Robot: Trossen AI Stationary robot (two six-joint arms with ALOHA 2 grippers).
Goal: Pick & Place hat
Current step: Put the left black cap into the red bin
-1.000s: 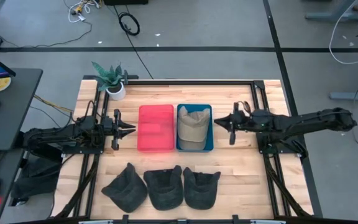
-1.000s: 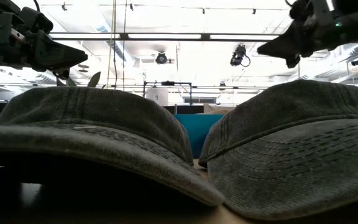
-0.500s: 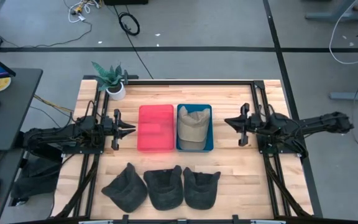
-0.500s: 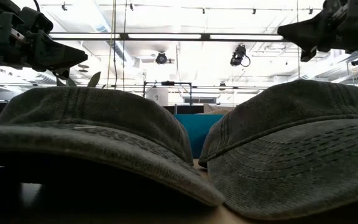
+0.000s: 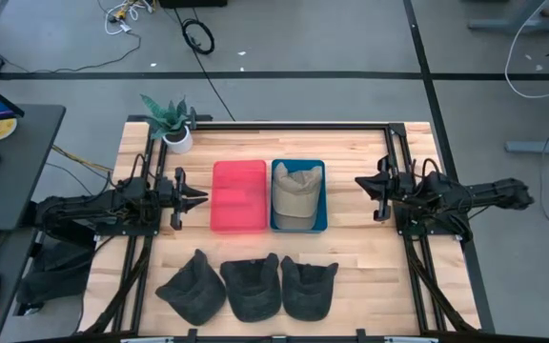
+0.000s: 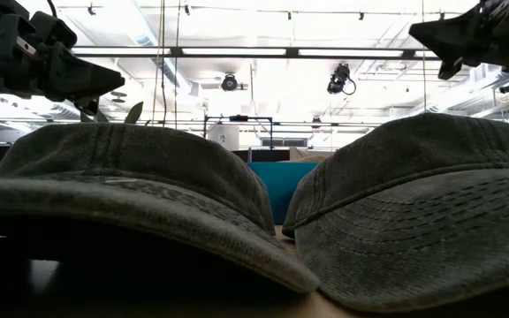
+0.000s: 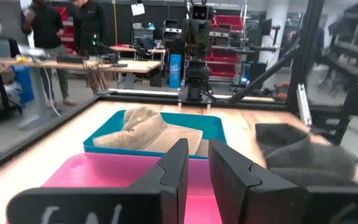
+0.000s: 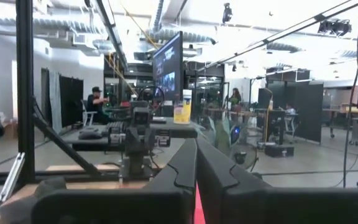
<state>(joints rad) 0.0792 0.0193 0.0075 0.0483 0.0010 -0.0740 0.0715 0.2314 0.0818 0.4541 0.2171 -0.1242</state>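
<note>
A tan hat (image 5: pixel 298 195) lies crown up in the blue bin (image 5: pixel 299 164); it also shows in the left wrist view (image 7: pixel 145 127). The pink bin (image 5: pixel 238 195) stands beside it on the left. Three dark hats (image 5: pixel 193 286) (image 5: pixel 253 288) (image 5: pixel 310 288) lie in a row along the table's near edge, and two fill the low view (image 6: pixel 131 177) (image 6: pixel 422 203). My left gripper (image 5: pixel 201 198) hovers left of the pink bin, its fingers (image 7: pixel 178 165) a narrow gap apart and empty. My right gripper (image 5: pixel 358 180) hovers right of the blue bin, shut and empty (image 8: pixel 196 149).
A potted plant (image 5: pixel 172 119) stands at the table's far left corner. Black frame rails (image 5: pixel 389 152) run along the table's sides and far edge. Bare wood lies between the bins and the row of hats (image 5: pixel 255 243). People stand in the room beyond.
My right gripper has drawn back from the blue bin toward the table's right edge and risen slightly. The hats and bins have kept still.
</note>
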